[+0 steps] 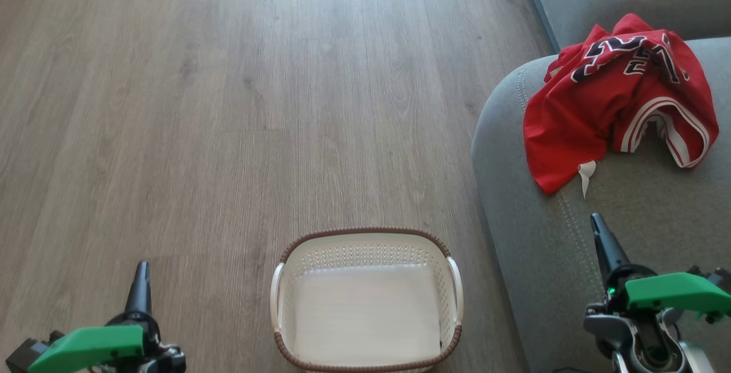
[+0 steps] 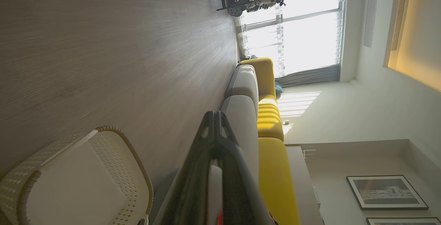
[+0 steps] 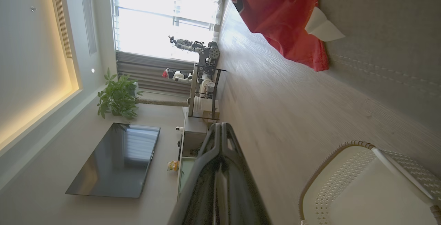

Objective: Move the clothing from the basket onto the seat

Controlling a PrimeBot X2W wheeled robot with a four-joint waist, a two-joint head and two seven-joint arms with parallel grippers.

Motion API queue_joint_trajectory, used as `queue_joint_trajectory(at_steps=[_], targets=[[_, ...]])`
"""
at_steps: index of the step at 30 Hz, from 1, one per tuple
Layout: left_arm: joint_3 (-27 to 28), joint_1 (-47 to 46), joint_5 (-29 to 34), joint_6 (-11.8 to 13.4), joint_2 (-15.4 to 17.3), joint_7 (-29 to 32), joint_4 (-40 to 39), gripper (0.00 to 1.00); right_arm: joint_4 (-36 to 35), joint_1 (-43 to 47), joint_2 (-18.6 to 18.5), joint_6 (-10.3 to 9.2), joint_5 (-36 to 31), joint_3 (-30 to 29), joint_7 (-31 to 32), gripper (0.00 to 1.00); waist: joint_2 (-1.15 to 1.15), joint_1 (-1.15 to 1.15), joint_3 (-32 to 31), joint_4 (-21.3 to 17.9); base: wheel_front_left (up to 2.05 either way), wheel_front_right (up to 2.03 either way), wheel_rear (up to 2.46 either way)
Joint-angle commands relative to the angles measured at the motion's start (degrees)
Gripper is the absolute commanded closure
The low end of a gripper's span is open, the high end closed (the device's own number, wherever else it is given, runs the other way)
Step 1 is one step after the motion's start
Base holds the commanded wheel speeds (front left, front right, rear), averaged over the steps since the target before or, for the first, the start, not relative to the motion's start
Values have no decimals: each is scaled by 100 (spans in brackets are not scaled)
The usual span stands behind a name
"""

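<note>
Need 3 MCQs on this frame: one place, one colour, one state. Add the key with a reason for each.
1. The red clothing lies:
A) in the laundry basket
B) on the grey seat
C) on a table

2. The basket's rim is:
A) brown
B) green
C) black

3. The basket is:
A) empty and upright
B) half full
C) tipped on its side

Key:
1 B, the red fabric is heaped on the grey cushion, apart from the basket.
2 A, a brown woven-look band runs round the top of the cream walls.
3 A, its bare white bottom shows in the head view and the opening faces up.
</note>
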Motion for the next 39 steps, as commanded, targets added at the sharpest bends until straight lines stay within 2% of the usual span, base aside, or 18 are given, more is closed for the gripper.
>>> queue_joint_trajectory(at_steps=[1,16,39], targets=[[236,-274,-107,-49,29,49,-215,100,-236,-319,-104,42,147,86,36,100,0,0,2,-1,0,0,0],[585,-354,-838,-253,-110,288,-349,100,-257,-450,-161,47,1169,57,111,100,0,0,45,-23,0,0,0],[585,-354,-838,-253,-110,289,-350,100,-266,-442,-234,47,1255,155,35,100,0,0,45,-22,0,0,0]])
